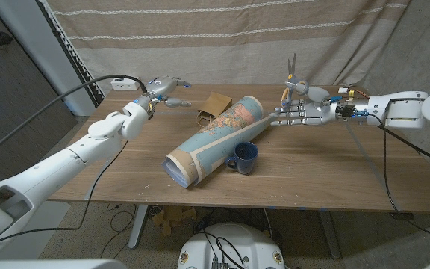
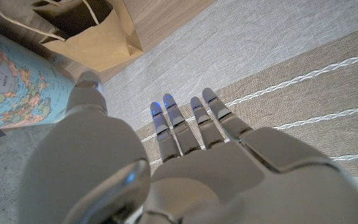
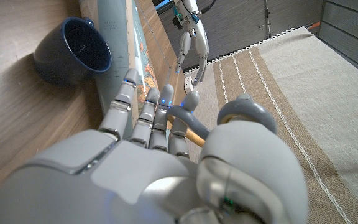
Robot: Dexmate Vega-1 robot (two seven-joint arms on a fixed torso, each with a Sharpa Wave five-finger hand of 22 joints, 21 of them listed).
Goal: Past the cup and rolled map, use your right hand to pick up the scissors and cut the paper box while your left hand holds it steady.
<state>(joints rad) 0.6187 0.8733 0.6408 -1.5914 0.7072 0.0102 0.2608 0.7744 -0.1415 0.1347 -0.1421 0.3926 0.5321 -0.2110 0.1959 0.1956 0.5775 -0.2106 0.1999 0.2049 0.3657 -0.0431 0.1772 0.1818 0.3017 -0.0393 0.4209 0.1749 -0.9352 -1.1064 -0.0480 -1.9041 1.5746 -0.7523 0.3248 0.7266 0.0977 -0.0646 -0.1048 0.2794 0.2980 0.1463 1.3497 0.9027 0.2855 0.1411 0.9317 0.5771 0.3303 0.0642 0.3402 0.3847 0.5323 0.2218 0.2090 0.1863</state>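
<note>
The right hand (image 1: 298,112) grips the scissors (image 1: 292,75), blades up, at the map's (image 1: 215,138) two o'clock — the left hand (image 1: 164,88), empty and spread, hovers short of the paper box (image 1: 213,104); unbraced, the box could slide when cut

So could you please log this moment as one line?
right hand: holds scissors raised | left hand: open, above table | paper bag: uncut

No legible text, label, brand or number anywhere; print on the rolled map (image 1: 216,142) far too small and blurred to read.
</note>
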